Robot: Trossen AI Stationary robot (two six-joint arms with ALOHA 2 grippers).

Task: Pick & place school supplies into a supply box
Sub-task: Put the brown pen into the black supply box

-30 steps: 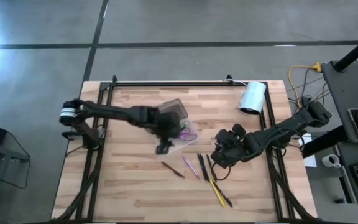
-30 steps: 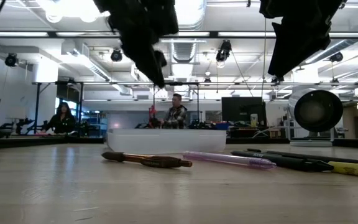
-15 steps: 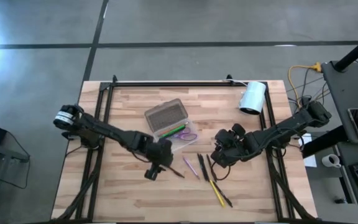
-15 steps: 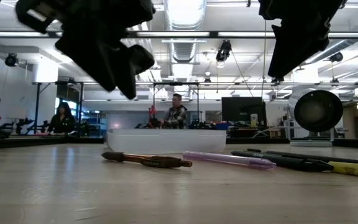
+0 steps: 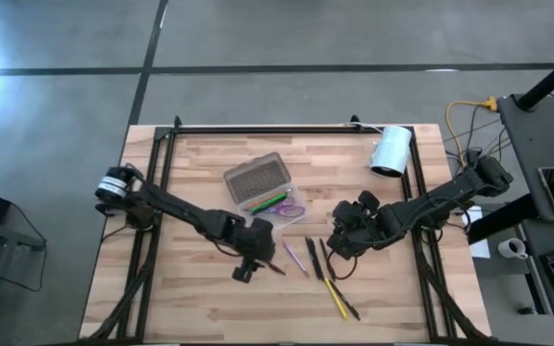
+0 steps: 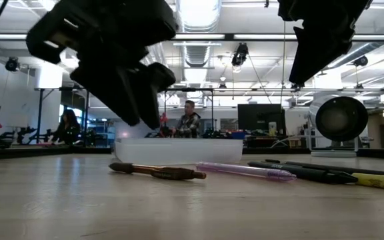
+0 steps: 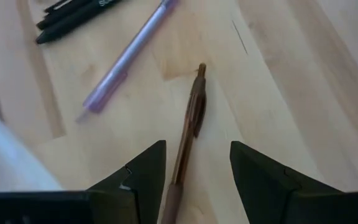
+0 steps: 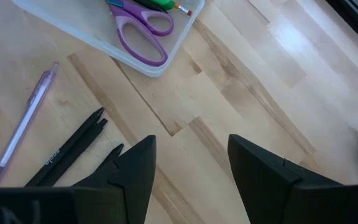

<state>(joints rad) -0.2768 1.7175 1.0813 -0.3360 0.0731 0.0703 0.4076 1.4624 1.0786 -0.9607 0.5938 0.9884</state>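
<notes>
My left gripper's (image 7: 194,168) fingers (image 7: 143,174) stand wide apart, empty, straddling the slim brown pen (image 7: 190,121) on the pale wooden table (image 7: 278,74); the pen's long axis runs straight out between them, clicker end pointing away. My right gripper (image 8: 188,168) hovers open, holding nothing, near two black pens (image 8: 73,146). The clear plastic supply box (image 5: 263,187) holds purple-handled scissors (image 8: 143,28).
</notes>
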